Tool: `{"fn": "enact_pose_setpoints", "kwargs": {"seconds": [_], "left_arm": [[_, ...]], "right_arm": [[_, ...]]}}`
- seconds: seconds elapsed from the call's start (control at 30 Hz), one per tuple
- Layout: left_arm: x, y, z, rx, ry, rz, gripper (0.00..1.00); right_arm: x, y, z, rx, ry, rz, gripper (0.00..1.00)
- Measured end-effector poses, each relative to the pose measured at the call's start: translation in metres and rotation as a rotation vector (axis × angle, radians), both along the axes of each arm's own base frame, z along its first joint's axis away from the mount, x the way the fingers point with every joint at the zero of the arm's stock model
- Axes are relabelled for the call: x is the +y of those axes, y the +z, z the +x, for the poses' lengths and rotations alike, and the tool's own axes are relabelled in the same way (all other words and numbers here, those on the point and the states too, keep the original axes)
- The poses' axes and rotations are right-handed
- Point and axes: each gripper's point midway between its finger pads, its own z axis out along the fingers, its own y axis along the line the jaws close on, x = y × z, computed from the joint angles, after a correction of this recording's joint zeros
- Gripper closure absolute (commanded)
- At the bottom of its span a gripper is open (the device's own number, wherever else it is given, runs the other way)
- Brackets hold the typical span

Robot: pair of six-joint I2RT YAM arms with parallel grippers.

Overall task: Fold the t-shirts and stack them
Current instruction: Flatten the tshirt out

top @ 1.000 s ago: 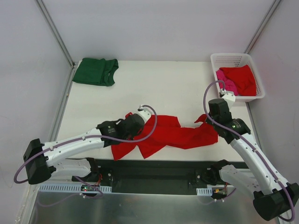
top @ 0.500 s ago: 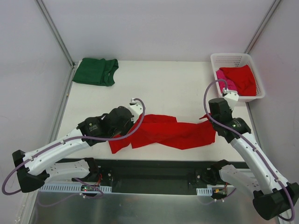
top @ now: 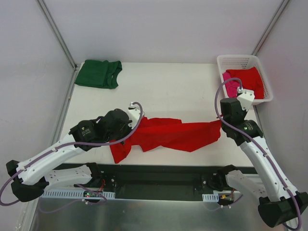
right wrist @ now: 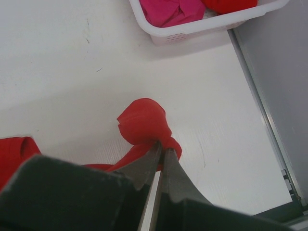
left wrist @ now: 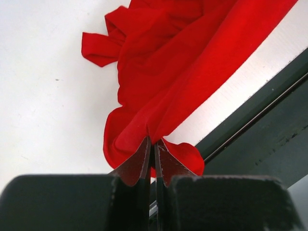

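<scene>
A bright red t-shirt [top: 171, 134] is stretched left to right across the near part of the table. My left gripper [left wrist: 153, 144] is shut on its left end, with red cloth [left wrist: 159, 86] bunched ahead of the fingers. My right gripper [right wrist: 161, 147] is shut on the shirt's right end [right wrist: 143, 121], pinching a small red fold well above the table. A dark green t-shirt [top: 98, 73] lies folded at the far left corner. Another red t-shirt [top: 248, 79] and a pink one [top: 231, 83] lie in the basket.
The white lattice basket [top: 231, 60] stands at the far right corner; its wall [right wrist: 192, 30] shows at the top of the right wrist view. The table's near edge and a dark rail [left wrist: 260, 120] run just beside the left gripper. Grey walls close in both sides.
Both grippers have moved apart, the left one leftward and the right one rightward and back. The red shirt between them has been pulled out longer and flatter.
</scene>
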Motion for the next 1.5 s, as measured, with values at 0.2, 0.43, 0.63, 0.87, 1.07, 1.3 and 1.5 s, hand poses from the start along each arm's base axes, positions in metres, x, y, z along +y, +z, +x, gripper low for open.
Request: {"fn": "enact_pose_setpoints", "kwargs": {"seconds": [0.2,0.43,0.63,0.87,1.07,1.3,1.5], "left_arm": [[-0.001,-0.018,0.005,0.049,0.013,0.074,1.0],[-0.013,-0.079,0.041,0.136,0.073,0.237,1.0],[-0.014,-0.106,0.084,0.132,0.147,0.254,1.0],[-0.009,-0.106,0.133,0.085,0.199,0.251,1.0],[-0.003,-0.112,0.165,0.058,0.246,0.28,0.01],[-0.009,-0.1,0.167,0.045,0.244,0.215,0.01],[-0.025,-0.021,0.139,-0.035,0.201,-0.072,0.01]], "right_arm": [[0.002,-0.001,0.0,0.005,0.01,0.011,0.99],[0.008,-0.004,0.001,0.011,0.033,0.039,0.99],[0.014,-0.013,0.001,0.032,0.058,0.063,0.99],[0.019,-0.025,-0.001,0.057,0.078,0.083,0.99],[0.023,-0.031,-0.001,0.072,0.095,0.1,0.99],[0.025,-0.034,-0.002,0.082,0.106,0.109,0.99],[0.027,-0.034,-0.002,0.081,0.107,0.118,0.99]]}}
